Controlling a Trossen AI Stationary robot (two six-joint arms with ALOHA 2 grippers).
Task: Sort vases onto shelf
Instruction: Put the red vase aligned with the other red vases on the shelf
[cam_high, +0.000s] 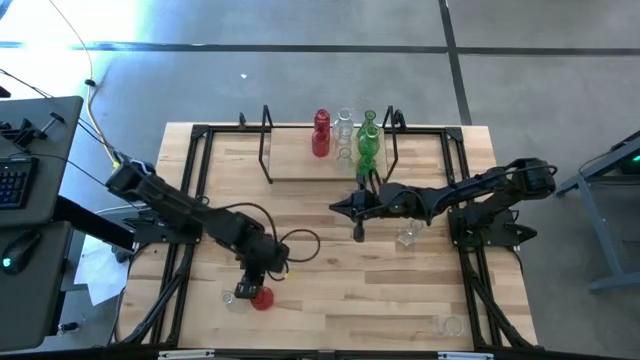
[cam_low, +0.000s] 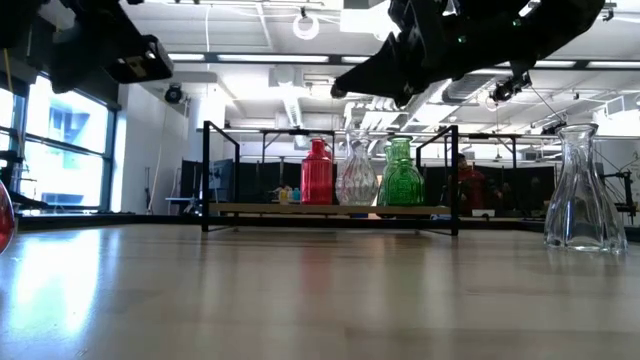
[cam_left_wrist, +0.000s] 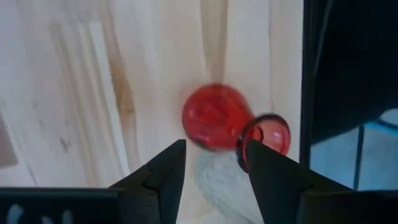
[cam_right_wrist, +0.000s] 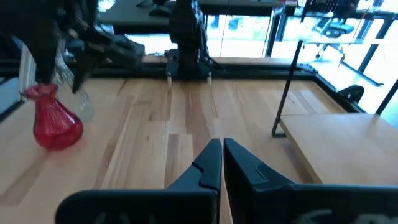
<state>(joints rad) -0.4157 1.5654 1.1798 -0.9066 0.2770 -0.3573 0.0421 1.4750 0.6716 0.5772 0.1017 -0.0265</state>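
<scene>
Nearest the worktop's front-left edge, a red vase is standing with the left gripper hovering directly over it, jaws spread partway but not around its neck, probably lining up a grasp. A clear vase just beside it is hard to make out. Mid-worktop, the right gripper is waiting, jaws pressed together, empty. Along the far edge, the shelf is carrying red, clear and green vases.
</scene>
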